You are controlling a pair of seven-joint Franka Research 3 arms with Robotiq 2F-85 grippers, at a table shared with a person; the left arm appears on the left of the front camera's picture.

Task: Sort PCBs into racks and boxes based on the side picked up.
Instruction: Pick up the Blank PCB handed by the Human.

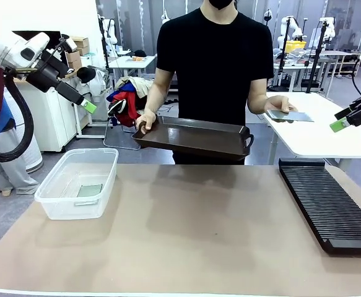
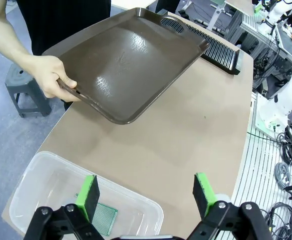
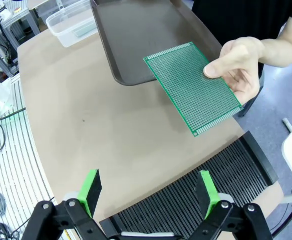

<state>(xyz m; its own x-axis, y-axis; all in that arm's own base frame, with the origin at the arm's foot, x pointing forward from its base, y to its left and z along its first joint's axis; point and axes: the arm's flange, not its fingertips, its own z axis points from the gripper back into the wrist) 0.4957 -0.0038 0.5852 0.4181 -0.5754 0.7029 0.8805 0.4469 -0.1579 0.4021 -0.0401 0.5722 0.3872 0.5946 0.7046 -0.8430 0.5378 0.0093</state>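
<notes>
Halfway, I'd say: one thin green board sits in the clear plastic tub under my spread, empty left fingers. The second green board, held by a person, is ahead of my empty, spread right fingers.

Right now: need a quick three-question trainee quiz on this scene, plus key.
1. Fill in: the slotted black rack lies on the robot's ___ side of the table.
2. True or false: the person holds the brown tray in one hand and a PCB in the other hand.
3. The second PCB lies in: A the rack, B the clear tub, C the tray.
Key: 1 right; 2 true; 3 B.
</notes>
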